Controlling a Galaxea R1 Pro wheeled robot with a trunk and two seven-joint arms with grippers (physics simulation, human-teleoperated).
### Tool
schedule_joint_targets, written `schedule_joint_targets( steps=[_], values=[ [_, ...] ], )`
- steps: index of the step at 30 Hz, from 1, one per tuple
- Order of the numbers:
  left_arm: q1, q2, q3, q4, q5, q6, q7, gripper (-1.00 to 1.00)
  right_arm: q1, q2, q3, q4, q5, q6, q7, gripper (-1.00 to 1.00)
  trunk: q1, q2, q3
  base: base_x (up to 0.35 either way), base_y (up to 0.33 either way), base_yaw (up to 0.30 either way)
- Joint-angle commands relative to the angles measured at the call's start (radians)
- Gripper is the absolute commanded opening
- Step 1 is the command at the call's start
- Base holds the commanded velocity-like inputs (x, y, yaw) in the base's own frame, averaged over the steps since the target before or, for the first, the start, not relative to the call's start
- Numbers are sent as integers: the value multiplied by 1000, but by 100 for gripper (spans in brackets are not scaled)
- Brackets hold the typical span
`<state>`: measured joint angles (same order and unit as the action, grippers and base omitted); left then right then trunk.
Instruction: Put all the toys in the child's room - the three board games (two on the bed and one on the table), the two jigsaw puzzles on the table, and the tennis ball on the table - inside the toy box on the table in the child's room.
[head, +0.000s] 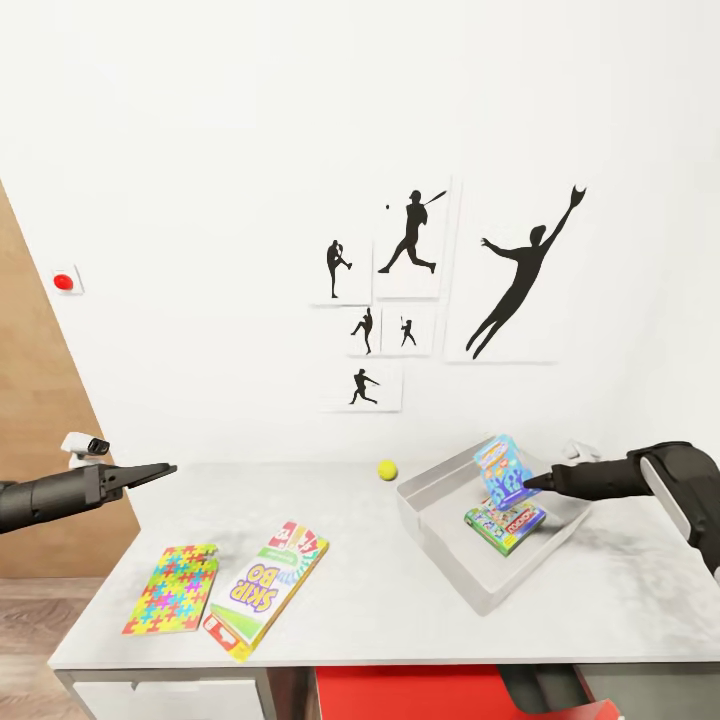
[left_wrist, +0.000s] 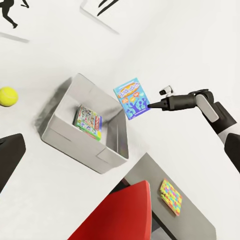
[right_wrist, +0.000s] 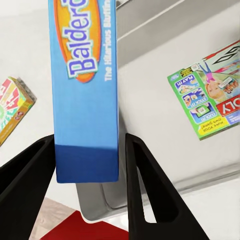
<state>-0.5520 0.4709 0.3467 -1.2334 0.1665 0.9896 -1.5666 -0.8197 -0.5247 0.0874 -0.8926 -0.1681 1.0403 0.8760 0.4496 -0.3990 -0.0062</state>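
My right gripper (head: 530, 485) is shut on a small blue board game (head: 503, 470) and holds it tilted above the toy box (head: 440, 545), a pale grey tray on the table (head: 380, 600). In the right wrist view the blue board game (right_wrist: 85, 90) sits between both fingers (right_wrist: 150, 190). A green-edged board game (head: 505, 522) lies flat in the box. A third board game (head: 267, 588) and a jigsaw puzzle (head: 172, 588) lie at the table's front left. The tennis ball (head: 388, 469) rests near the wall. My left gripper (head: 160, 470) hovers open over the table's left end.
A second jigsaw puzzle (left_wrist: 170, 197) lies on the lower dark cabinet top beyond the toy box (left_wrist: 65, 135). A red chair (head: 420, 695) stands at the table's front edge. The white wall with baseball silhouettes runs right behind the table.
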Motion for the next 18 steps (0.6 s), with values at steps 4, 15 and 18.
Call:
schedule_joint_targets(
  steps=[4,15,18],
  values=[
    [0,0,0,0,-1,11,-4,100,0,-2,4,-6,-11,7,-3,-100,0,-1,-1,0,0,0],
    [0,0,0,0,-1,11,-4,100,8,-8,6,-33,-9,7,-4,-100,0,-1,-1,0,0,0],
    [0,1,0,0,-1,11,-4,100,11,-15,5,-77,-18,7,-5,-100,0,-1,-1,0,0,0]
  ],
)
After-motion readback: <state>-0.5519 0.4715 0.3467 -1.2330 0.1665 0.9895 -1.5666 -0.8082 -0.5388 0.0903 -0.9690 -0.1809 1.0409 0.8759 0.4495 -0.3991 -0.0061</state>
